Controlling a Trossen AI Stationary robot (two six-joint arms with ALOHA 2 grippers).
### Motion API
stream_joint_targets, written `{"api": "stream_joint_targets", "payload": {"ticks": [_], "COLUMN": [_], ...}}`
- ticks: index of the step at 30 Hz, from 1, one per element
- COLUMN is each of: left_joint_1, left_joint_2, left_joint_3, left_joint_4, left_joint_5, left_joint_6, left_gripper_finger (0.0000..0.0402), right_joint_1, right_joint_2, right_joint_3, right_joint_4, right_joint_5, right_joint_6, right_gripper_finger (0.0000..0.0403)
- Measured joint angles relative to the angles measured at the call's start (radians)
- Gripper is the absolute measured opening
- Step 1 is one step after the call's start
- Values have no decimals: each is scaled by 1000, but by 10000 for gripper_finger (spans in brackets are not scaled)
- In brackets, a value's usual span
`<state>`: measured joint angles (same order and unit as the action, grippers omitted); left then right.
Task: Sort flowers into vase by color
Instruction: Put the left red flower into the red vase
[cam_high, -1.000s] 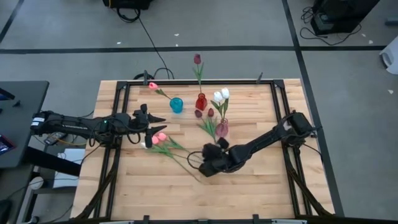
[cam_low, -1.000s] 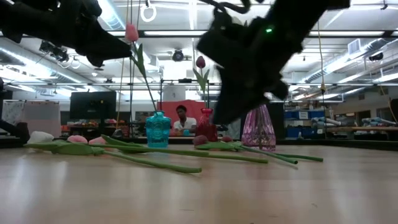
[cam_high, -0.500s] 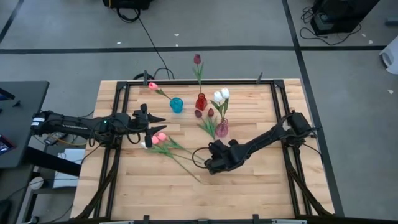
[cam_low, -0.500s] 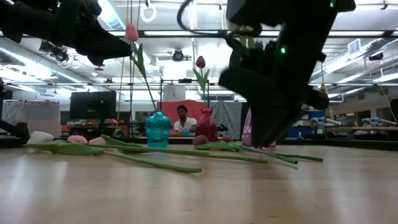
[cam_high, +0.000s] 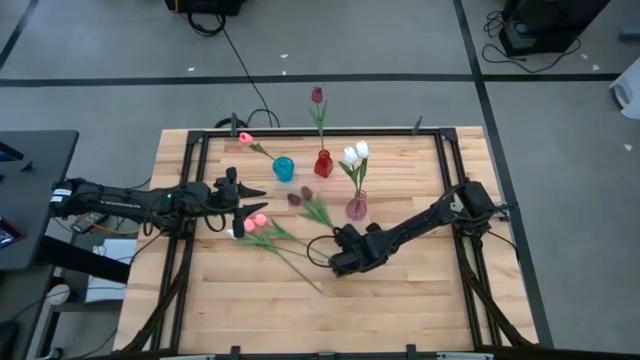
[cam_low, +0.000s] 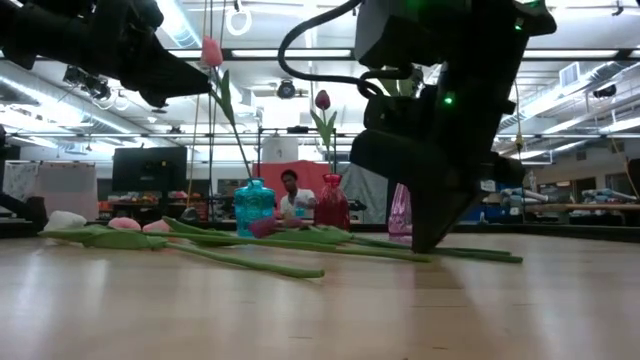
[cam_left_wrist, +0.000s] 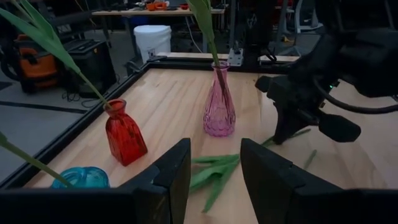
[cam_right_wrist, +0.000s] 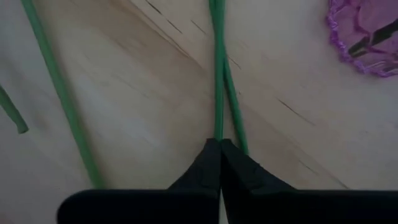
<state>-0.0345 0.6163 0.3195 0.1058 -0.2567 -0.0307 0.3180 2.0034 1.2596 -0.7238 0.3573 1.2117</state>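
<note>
Two dark red flowers (cam_high: 300, 195) lie on the table left of the pink vase (cam_high: 356, 208), their thin green stems (cam_right_wrist: 217, 81) running to my right gripper (cam_high: 336, 248), which is shut on one of them. The pink vase holds white flowers (cam_high: 355, 153). A red vase (cam_high: 323, 163) holds one dark red flower, and a teal vase (cam_high: 284, 168) holds a pink one. More pink flowers (cam_high: 257, 220) lie flat in front of my left gripper (cam_left_wrist: 214, 180), which hovers open at the table's left. My right gripper pinches one of the two green stems (cam_right_wrist: 217, 127) between its fingertips (cam_right_wrist: 211, 155), near the stem's lower end. The fingers come steeply from above, slanting from the table's right. The stems and the heads lie on the table.
The three vases stand in a loose row at the table's far middle. Long stems of the lying pink flowers (cam_high: 300, 265) stretch toward the near edge just left of my right gripper. A black frame (cam_high: 200, 150) borders the tabletop. A person shows in the room beyond.
My right gripper has come down, tipped steeper and taken hold of one of the stems. The two dark red flowers have slid along the table toward its left, their heads now away from the pink vase.
</note>
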Motion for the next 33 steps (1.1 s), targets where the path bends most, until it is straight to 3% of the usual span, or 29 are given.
{"api": "stream_joint_targets", "payload": {"ticks": [4,13,16,19,22,33], "left_joint_1": [0,0,0,0,0,-1], "left_joint_2": [0,0,0,0,0,0], "left_joint_3": [0,0,0,0,0,0], "left_joint_4": [-5,-22,-23,-28,-36,-44], "left_joint_5": [0,0,40,105,153,183], "left_joint_6": [-3,-6,-28,-52,-61,-62], "left_gripper_finger": [146,146,146,146,146,146], "right_joint_1": [4,76,96,106,106,60], "right_joint_2": [-56,-230,-265,-282,-272,-98], "right_joint_3": [-8,-4,-4,-4,-3,-3], "right_joint_4": [-18,68,117,142,170,402], "right_joint_5": [11,213,262,245,189,221], "right_joint_6": [-38,-173,-217,-219,-205,-309], "right_gripper_finger": [5,4,3,3,8,28]}}
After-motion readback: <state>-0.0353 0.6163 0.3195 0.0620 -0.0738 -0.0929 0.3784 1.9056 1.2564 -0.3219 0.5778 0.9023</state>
